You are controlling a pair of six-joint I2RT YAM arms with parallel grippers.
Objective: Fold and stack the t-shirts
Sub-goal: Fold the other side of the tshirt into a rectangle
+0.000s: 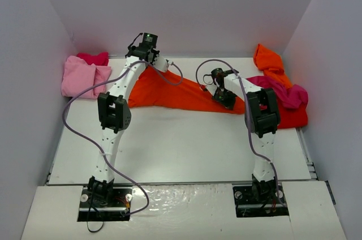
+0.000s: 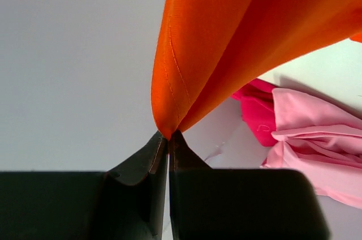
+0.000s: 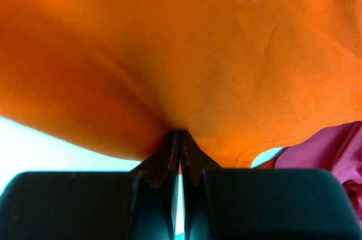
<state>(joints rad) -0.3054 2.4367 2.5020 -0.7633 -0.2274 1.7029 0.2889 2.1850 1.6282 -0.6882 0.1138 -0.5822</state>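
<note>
An orange t-shirt (image 1: pixel 181 91) lies stretched across the back of the table, and it also shows in the left wrist view (image 2: pixel 237 30) and the right wrist view (image 3: pixel 186 47). My left gripper (image 1: pixel 155 65) is shut on its left end and holds that end raised (image 2: pixel 168 133). My right gripper (image 1: pixel 222 94) is shut on its right part (image 3: pixel 180 133). A folded light pink shirt (image 1: pixel 82 77) lies over a magenta one (image 1: pixel 93 58) at the back left. They also show in the left wrist view, the pink shirt (image 2: pixel 317 138) beside the magenta one (image 2: pixel 257 112).
A heap of shirts lies at the back right: an orange one (image 1: pixel 270 59) by the wall and a magenta one (image 1: pixel 285 94) over a red one (image 1: pixel 294 116). White walls close in the table on three sides. Purple cables loop off both arms.
</note>
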